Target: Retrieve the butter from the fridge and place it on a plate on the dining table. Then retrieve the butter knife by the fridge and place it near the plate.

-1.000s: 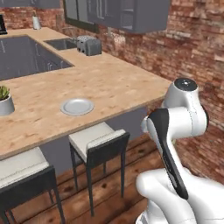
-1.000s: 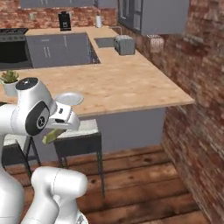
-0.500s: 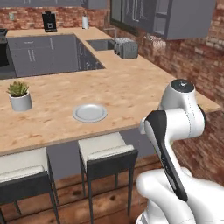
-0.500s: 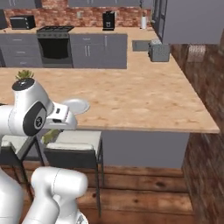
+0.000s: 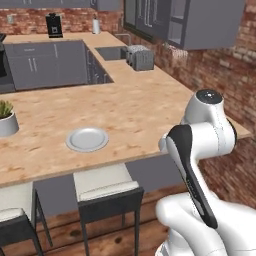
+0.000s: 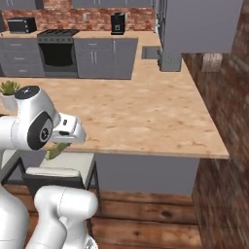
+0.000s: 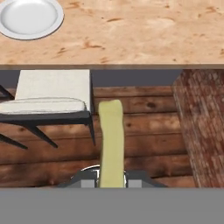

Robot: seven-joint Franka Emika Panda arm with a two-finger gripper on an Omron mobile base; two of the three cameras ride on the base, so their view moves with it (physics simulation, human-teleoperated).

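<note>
Butter (image 7: 110,140) stood clamped in the closed pincer (image 7: 111,177) in the hand view, hanging above wooden floor (image 7: 144,144) just short of the counter (image 7: 131,39) edge, beside a cushioned stool (image 7: 52,94). Left base view showed the plate (image 5: 87,139) on the counter near a potted plant (image 5: 6,117); right base view caught the stick under the hand

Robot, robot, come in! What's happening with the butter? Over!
Gripper shut on butter. Butter hanging over floor, short of dining table. Plate empty. Stool below table edge.
</note>
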